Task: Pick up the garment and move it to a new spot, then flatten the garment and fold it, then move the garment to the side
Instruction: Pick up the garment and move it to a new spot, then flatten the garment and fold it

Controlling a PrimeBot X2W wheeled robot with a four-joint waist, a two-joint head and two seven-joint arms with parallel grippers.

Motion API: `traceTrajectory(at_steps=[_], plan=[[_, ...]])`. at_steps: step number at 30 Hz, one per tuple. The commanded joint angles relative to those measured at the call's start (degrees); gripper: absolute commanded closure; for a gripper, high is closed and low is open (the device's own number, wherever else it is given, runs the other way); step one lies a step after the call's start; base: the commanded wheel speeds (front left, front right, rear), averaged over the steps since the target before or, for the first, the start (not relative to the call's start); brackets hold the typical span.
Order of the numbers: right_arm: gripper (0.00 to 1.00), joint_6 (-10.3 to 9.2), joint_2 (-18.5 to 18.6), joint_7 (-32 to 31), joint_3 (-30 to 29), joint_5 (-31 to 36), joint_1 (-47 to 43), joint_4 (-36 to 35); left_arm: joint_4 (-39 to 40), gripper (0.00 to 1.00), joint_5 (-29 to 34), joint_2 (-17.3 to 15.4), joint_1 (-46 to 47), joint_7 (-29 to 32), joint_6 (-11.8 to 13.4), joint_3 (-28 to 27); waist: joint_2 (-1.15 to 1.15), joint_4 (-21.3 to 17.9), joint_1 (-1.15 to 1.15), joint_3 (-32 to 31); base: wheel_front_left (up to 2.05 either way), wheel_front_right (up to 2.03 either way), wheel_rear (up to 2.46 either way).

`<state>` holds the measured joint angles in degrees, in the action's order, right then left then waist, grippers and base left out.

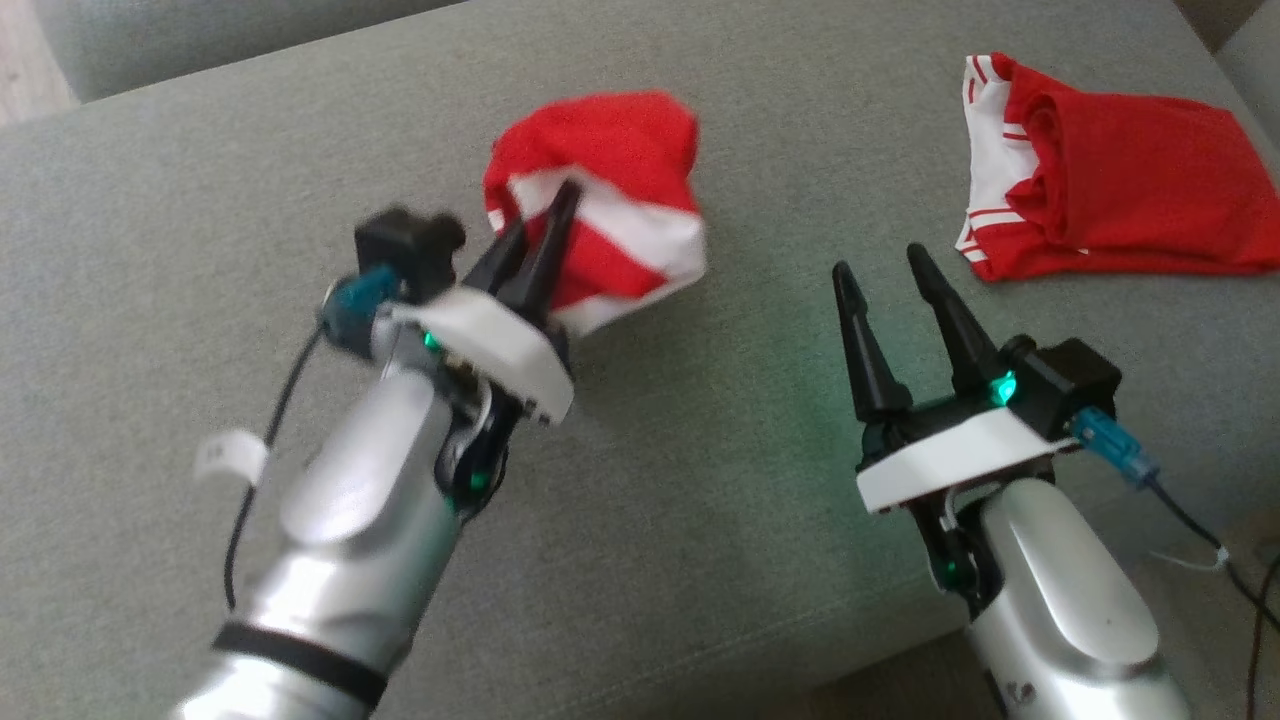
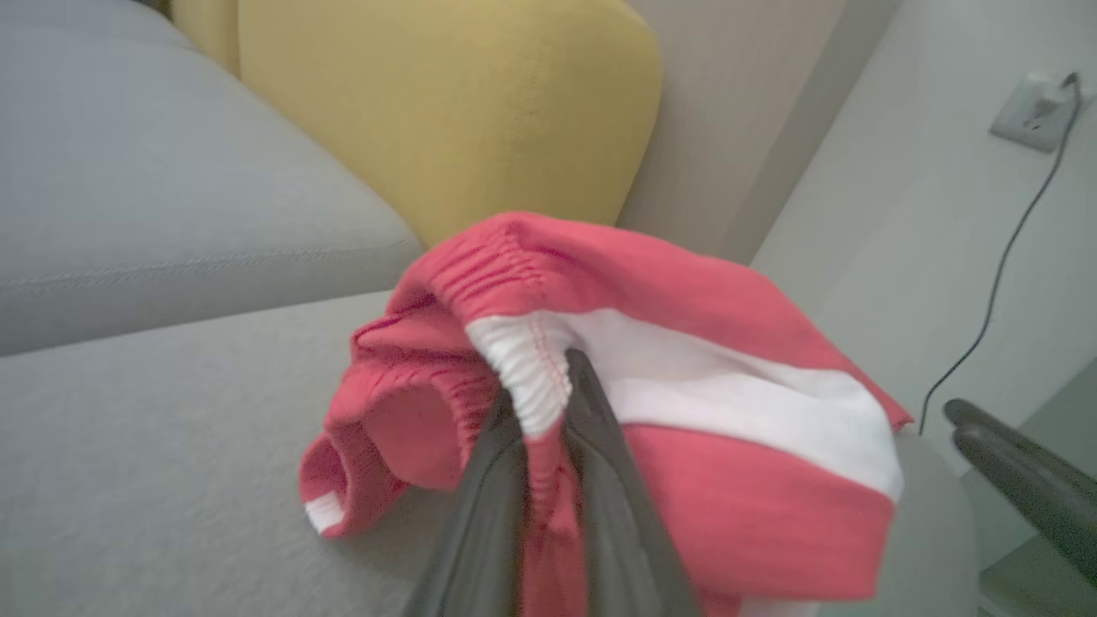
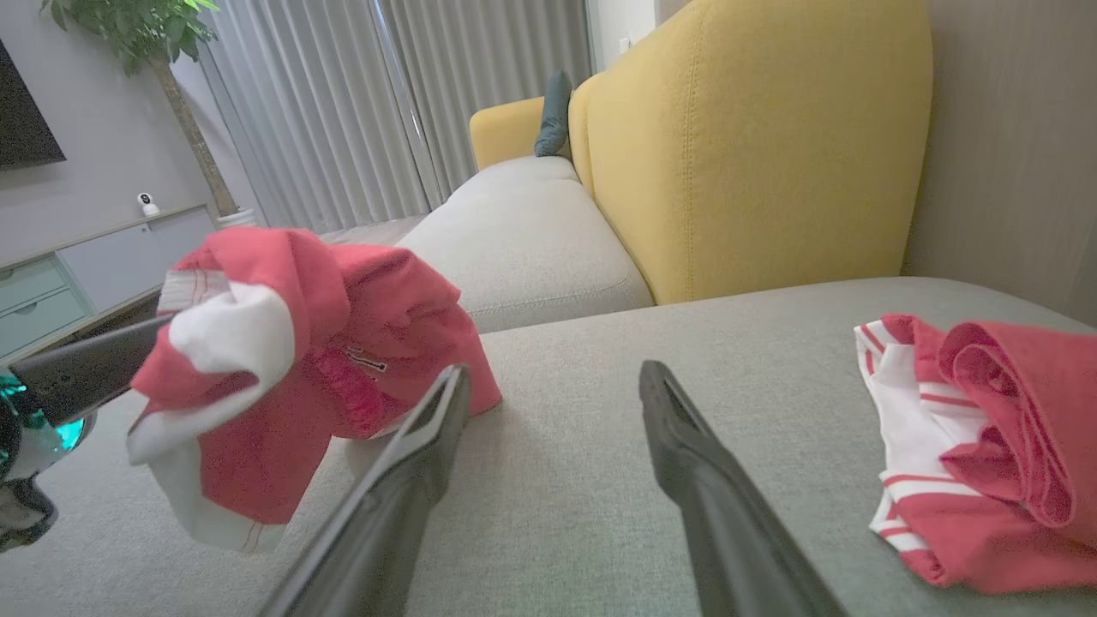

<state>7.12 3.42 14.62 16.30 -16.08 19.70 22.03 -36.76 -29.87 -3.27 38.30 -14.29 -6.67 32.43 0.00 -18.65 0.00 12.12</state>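
A crumpled red garment with a white band (image 1: 610, 190) hangs lifted off the grey sofa cushion (image 1: 700, 500), held by my left gripper (image 1: 545, 235), which is shut on its elastic waistband. In the left wrist view the two dark fingers (image 2: 600, 480) pinch the white part of the waistband of the garment (image 2: 703, 403). The right wrist view shows the same garment (image 3: 283, 377) bunched and dangling at the left. My right gripper (image 1: 885, 270) stands open over bare cushion to the right of it, also seen as my right gripper (image 3: 548, 386) with nothing between its fingers.
A second red and white garment (image 1: 1110, 180) lies folded at the cushion's far right, also the second garment (image 3: 986, 446). A yellow backrest (image 3: 754, 146) rises behind the seat. A wall socket with a cable (image 2: 1033, 111) is on the wall. The cushion's front edge runs at lower right.
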Motion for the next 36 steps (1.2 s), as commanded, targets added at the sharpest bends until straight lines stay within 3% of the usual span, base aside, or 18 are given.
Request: traceTrajectory(at_steps=[1, 2, 15, 26, 36], plan=[[0.00, 0.36, -0.54, 0.38, 1.16, -0.49, -0.18, -1.71, 1.31, 0.89, 1.08, -0.88, -0.19, -0.70, 0.82, -2.66, 0.00, 0.29, 0.00, -0.03, 0.00, 0.00, 0.00], [0.00, 0.36, -0.54, 0.38, 1.09, -0.42, -0.35, -1.51, 0.90, 0.00, 2.34, -0.95, -2.22, -0.70, 1.63, -3.87, 0.00, 0.94, 0.00, -0.22, 0.00, 0.00, 0.00], [0.00, 0.36, -0.55, 0.38, 0.47, 0.66, -1.50, 0.02, 8.42, 0.00, 10.86, -1.31, -17.49, -0.71, 7.81, -18.13, 0.00, 8.86, 0.00, -3.35, 0.00, 0.00, 0.00], [0.00, 0.36, -0.55, 0.38, 1.12, 1.27, -4.29, 2.26, 17.61, 0.00, 15.80, 0.18, -30.84, -0.71, 10.22, -27.76, 0.00, 12.92, 0.00, -7.75, 0.00, 0.00, 0.00], [0.00, 0.36, -0.55, 0.38, 5.22, 3.99, -3.03, 4.34, 20.41, 0.00, 14.43, 0.37, -34.89, -0.71, 10.85, -25.76, 0.00, 15.67, 0.00, -7.84, 0.00, 0.00, 0.00]])
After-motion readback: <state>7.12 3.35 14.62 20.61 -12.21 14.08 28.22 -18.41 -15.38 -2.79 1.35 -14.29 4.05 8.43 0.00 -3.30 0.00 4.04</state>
